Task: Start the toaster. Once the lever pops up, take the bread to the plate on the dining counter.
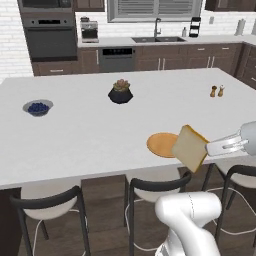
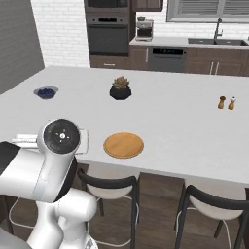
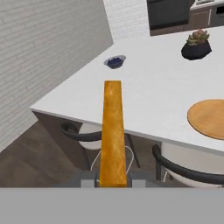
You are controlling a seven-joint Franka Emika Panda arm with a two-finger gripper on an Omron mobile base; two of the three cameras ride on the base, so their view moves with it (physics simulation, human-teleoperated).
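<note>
My gripper is shut on the bread, a tan slice with a golden-brown crust, held upright and tilted just off the front edge of the white dining counter. In the hand view the bread stands edge-on between the fingertips of the gripper. The round orange-tan plate lies flat near the counter's front edge, right beside the slice on its left. It also shows as the plate and the plate, to the right of the bread. The toaster is out of view.
A small bowl of blue berries sits at the counter's left, a dark pot with a plant in the middle, two shakers at the right. Dark stools line the near side below the counter edge.
</note>
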